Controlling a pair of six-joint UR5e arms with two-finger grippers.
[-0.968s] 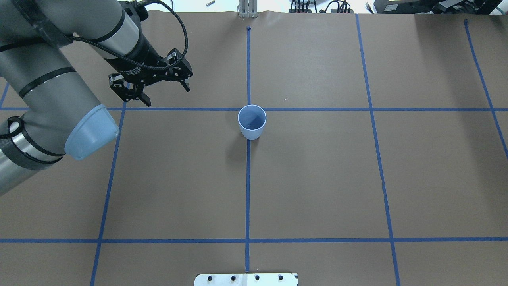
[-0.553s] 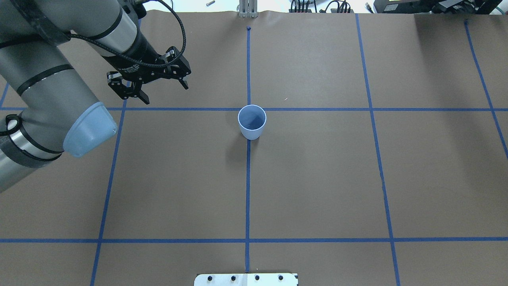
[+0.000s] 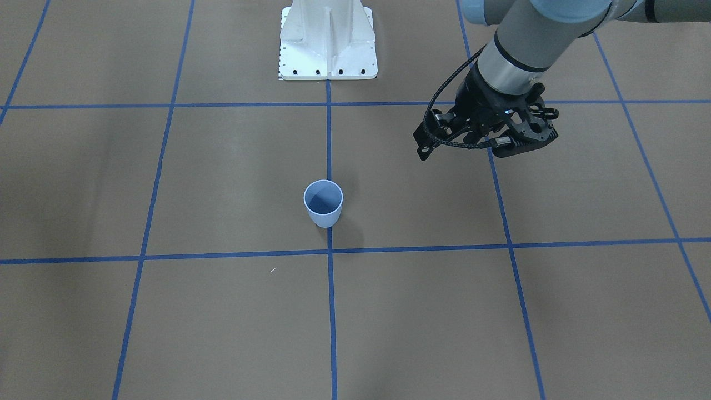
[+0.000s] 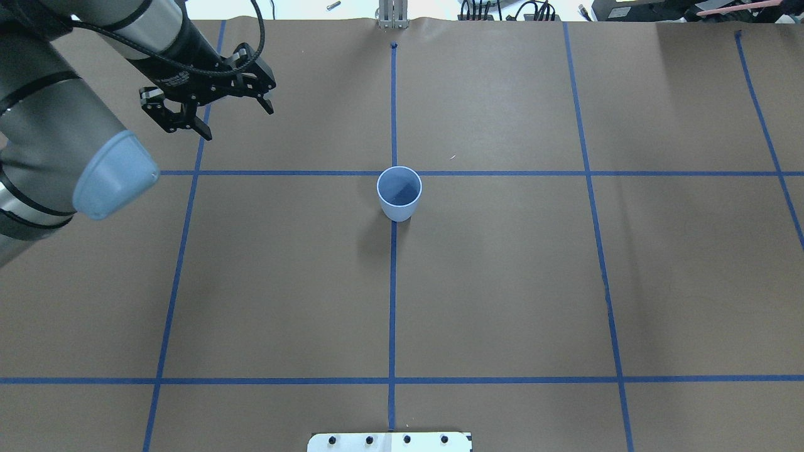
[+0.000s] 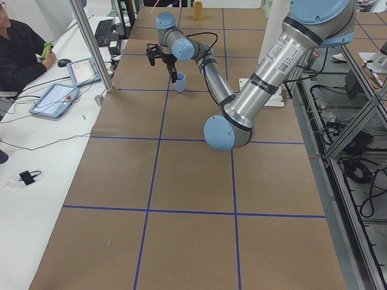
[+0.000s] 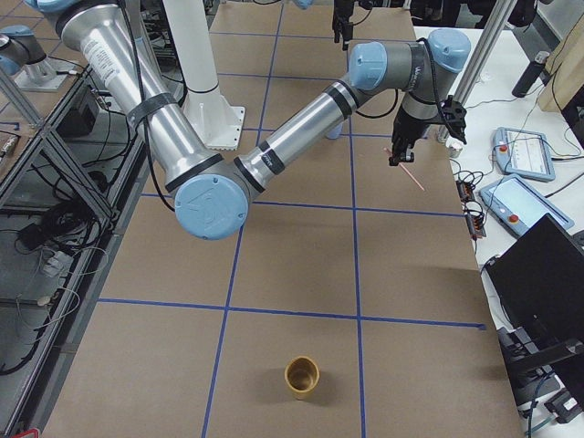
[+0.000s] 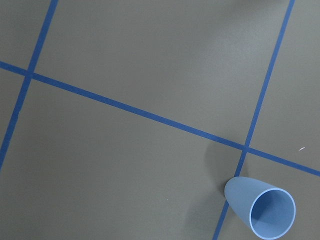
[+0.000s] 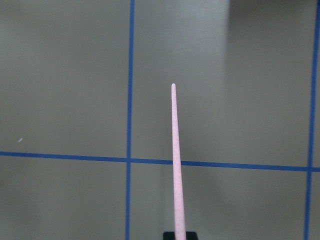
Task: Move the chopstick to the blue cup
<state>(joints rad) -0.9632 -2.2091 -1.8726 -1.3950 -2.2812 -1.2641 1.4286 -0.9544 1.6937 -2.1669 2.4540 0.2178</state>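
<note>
The blue cup (image 4: 399,193) (image 3: 323,204) stands upright on the centre tape line, with nothing showing inside it. My left gripper (image 4: 239,123) (image 3: 464,151) hovers open and holds nothing, well off to the cup's left and a little farther out. Its wrist view has the cup (image 7: 262,212) at the lower right. The pale pink chopstick (image 8: 176,160) runs up the middle of the right wrist view from a dark fingertip at the bottom edge. In the exterior right view my right gripper (image 6: 401,157) holds the chopstick (image 6: 409,171) above the table's far side. Its end (image 4: 735,8) shows at the overhead's top right.
Blue tape lines grid the brown table. The white robot base plate (image 3: 328,50) sits at the robot's side. A brown cup (image 6: 302,377) stands near the right end. A side bench holds tablets (image 5: 57,96) and cables, with a seated person (image 5: 18,48) beside it.
My left gripper has moved left and farther out, away from the cup, staying open. The chopstick's end has appeared at the overhead's top right corner.
</note>
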